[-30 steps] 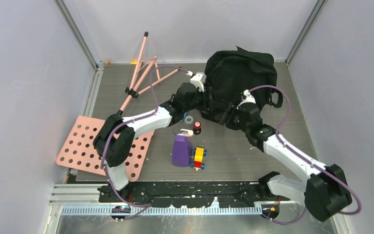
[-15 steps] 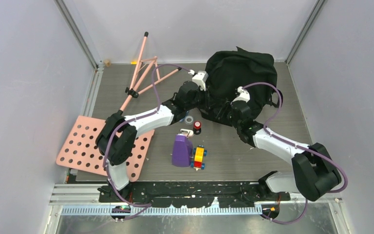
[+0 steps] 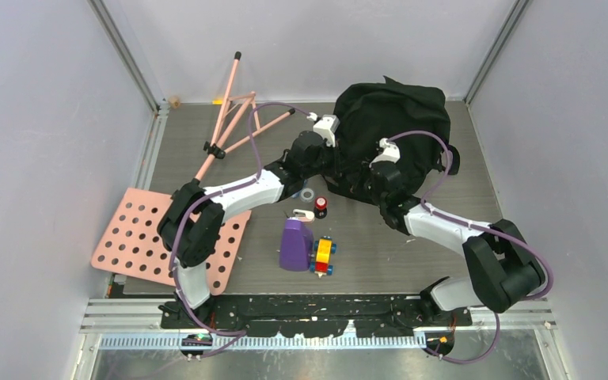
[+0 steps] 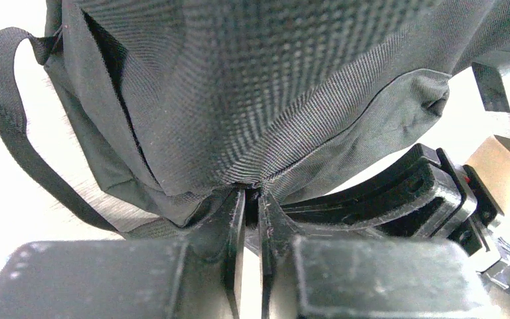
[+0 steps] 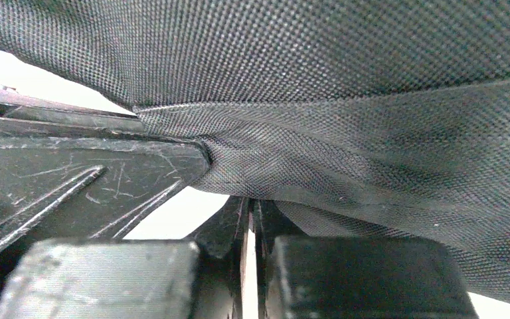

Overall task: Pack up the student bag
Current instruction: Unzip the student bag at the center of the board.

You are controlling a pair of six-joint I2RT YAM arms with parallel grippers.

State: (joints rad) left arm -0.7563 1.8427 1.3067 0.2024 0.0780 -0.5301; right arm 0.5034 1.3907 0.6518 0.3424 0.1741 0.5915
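Observation:
The student bag [image 3: 396, 119], a big floppy black backpack, lies at the back right of the table. My left gripper [image 3: 342, 164] reaches its near-left edge. In the left wrist view the left gripper [image 4: 252, 191] is shut, with a fold of the bag's woven fabric [image 4: 259, 100] pinched at its tips, and a strap loop [image 4: 13, 126] hangs at the left. My right gripper [image 3: 362, 180] sits just beside it at the bag's near edge. The right wrist view has the right gripper [image 5: 251, 203] shut on a fold of bag cloth [image 5: 345, 153].
A purple bottle-like container [image 3: 294, 244] stands mid-table beside a yellow, red and blue toy block [image 3: 323, 256]. A small red-and-black item [image 3: 321, 207] and a clear ring [image 3: 306, 194] lie near the left arm. A pink pegboard [image 3: 146, 241] and pink rods [image 3: 233, 119] lie left.
Both grippers have closed onto the bag's near edge. The right arm has swung in leftward and folded closer to the bag; the left arm has barely moved.

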